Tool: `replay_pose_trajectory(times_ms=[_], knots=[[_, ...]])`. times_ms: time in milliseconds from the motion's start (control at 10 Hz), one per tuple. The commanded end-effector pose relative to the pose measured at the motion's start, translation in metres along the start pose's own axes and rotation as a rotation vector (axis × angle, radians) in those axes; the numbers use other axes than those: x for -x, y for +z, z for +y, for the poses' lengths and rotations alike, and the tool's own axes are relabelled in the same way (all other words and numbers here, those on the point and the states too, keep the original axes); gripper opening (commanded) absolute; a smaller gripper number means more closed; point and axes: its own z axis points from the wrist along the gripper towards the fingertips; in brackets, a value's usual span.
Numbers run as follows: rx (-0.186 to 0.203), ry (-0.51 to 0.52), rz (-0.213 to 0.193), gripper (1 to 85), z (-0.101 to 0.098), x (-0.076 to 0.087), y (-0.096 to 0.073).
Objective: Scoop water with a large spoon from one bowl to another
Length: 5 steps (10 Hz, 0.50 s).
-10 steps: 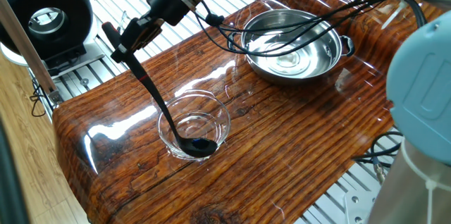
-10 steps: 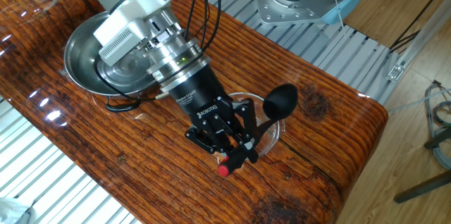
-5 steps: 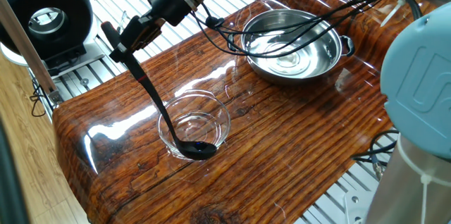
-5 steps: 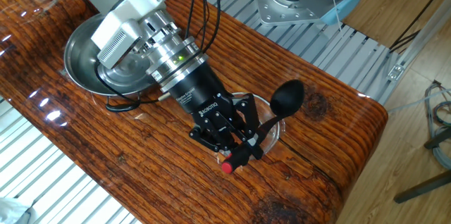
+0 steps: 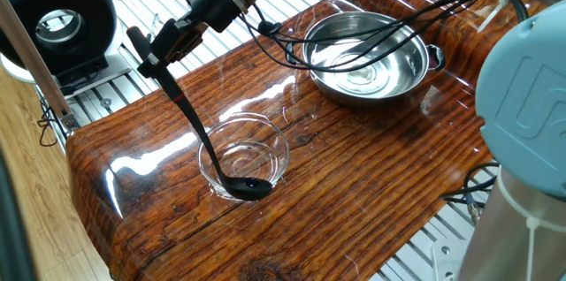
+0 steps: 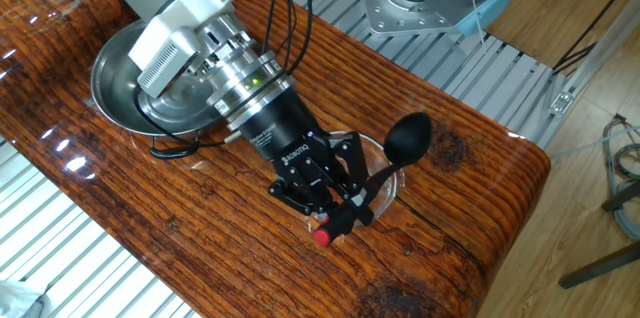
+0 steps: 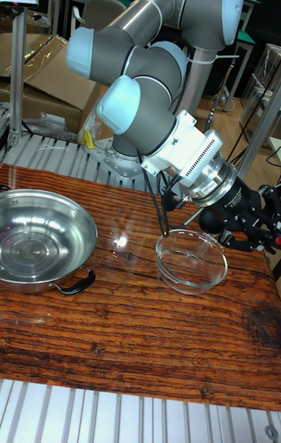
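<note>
The gripper (image 5: 157, 49) is clamping the large spoon (image 5: 200, 132) by its handle, the scoop held in the air above the glass bowl's edge. The steel bowl (image 5: 370, 57) is lying well apart, black cables (image 5: 389, 18) hanging clear of it. A black round device (image 5: 57, 23) is standing beyond the table (image 5: 354, 175).

arm (image 7: 148, 61): bent low | fingers (image 6: 335, 193): clamped, angled downward

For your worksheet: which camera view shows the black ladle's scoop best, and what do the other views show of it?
One fixed view: the large spoon shows whole, scoop in front of the glass bowl, handle running up to the gripper. The other fixed view shows the whole scoop past the bowl's rim. In the tall view the gripper body hides only part of the scoop.
</note>
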Motion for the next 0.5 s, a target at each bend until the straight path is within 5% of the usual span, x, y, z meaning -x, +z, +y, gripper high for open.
replay_pose_trajectory(times_ms=[0, 200, 300, 400], knots=[[-0.01, -0.018, 0.0, 1.0, -0.001, 0.005, -0.003], [-0.012, -0.02, 0.006, 1.0, 0.0, 0.009, -0.005], [-0.044, -0.039, 0.027, 1.0, -0.007, 0.006, -0.007], [-0.123, -0.09, 0.066, 1.0, -0.027, 0.0, -0.011]])
